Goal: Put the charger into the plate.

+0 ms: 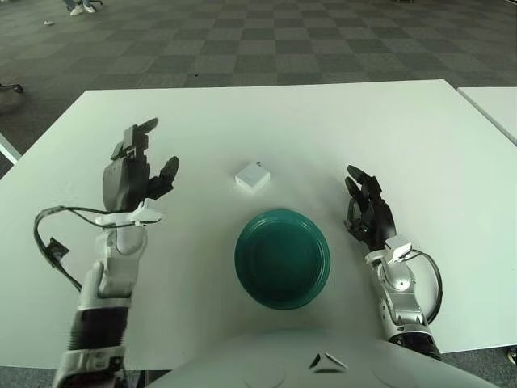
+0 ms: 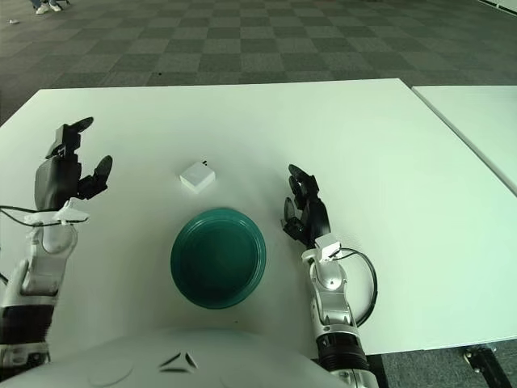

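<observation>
Charger: small white block, flat on the white desk, roughly mid-desk, just beyond the far rim of the plate, not touching it. Plate is teal, sits close to the desk's near edge, nothing in it. Left hand is raised over the desk's left side, well apart from the charger, fingers spread, holding nothing. Right hand shows just right of the plate, fingers loosely extended, also released. Neither hand contacts charger or plate. Second desk at the far right.
</observation>
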`<move>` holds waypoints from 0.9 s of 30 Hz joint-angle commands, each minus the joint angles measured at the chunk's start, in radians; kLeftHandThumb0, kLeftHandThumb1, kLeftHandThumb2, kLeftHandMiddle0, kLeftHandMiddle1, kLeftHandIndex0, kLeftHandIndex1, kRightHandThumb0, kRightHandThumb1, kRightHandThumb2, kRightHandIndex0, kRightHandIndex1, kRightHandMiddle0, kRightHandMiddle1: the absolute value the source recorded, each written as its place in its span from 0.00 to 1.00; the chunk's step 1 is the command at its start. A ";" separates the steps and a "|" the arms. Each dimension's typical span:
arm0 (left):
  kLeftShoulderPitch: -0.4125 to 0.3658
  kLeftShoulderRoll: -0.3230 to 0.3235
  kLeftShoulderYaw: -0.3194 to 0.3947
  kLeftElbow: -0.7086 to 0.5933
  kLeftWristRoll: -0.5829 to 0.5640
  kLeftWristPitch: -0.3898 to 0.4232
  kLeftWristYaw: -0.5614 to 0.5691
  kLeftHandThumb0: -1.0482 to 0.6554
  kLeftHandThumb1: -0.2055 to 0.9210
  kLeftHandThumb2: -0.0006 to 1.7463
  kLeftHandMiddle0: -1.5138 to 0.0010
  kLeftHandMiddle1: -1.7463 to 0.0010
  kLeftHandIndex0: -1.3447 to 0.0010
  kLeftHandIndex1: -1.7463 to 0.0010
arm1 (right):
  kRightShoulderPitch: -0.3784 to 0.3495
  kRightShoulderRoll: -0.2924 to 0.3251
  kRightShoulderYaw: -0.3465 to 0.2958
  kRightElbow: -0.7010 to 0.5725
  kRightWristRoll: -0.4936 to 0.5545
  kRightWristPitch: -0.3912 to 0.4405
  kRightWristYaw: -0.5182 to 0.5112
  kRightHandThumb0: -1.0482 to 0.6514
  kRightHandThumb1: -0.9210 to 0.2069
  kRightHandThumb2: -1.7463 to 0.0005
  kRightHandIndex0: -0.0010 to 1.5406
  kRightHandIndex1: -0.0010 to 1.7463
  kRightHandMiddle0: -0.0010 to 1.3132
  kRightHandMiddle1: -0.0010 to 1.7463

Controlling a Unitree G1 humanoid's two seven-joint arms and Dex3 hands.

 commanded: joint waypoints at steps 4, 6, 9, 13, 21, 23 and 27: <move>-0.025 0.055 -0.070 0.020 -0.021 0.003 -0.127 0.07 1.00 0.39 0.72 0.93 1.00 0.40 | 0.065 0.004 0.001 0.106 -0.009 0.078 -0.006 0.14 0.00 0.53 0.14 0.00 0.00 0.34; -0.027 0.055 -0.084 0.006 -0.010 0.058 -0.169 0.06 1.00 0.39 0.72 0.93 1.00 0.40 | 0.068 0.007 0.002 0.105 -0.007 0.076 -0.006 0.14 0.00 0.53 0.14 0.00 0.00 0.34; -0.032 0.044 -0.107 -0.004 0.009 0.128 -0.211 0.05 1.00 0.39 0.73 0.93 1.00 0.41 | 0.071 0.010 0.004 0.105 -0.006 0.072 -0.004 0.14 0.00 0.52 0.14 0.00 0.00 0.33; -0.044 0.018 -0.147 -0.004 0.012 0.208 -0.256 0.04 1.00 0.36 0.76 0.94 1.00 0.46 | 0.076 0.015 0.006 0.111 -0.004 0.064 -0.002 0.15 0.00 0.52 0.14 0.00 0.00 0.33; -0.062 -0.024 -0.191 -0.018 -0.023 0.305 -0.313 0.05 1.00 0.32 0.78 0.95 1.00 0.50 | 0.067 0.014 0.002 0.136 -0.006 0.060 -0.005 0.17 0.00 0.52 0.15 0.01 0.00 0.35; -0.066 -0.034 -0.203 -0.024 -0.024 0.326 -0.326 0.04 1.00 0.31 0.79 0.95 1.00 0.50 | 0.065 0.013 0.002 0.139 -0.008 0.057 -0.006 0.17 0.00 0.52 0.15 0.01 0.00 0.35; -0.074 -0.050 -0.222 -0.030 -0.023 0.361 -0.342 0.03 1.00 0.31 0.79 0.95 1.00 0.51 | 0.062 0.012 0.003 0.144 -0.014 0.052 -0.010 0.16 0.00 0.52 0.15 0.01 0.00 0.36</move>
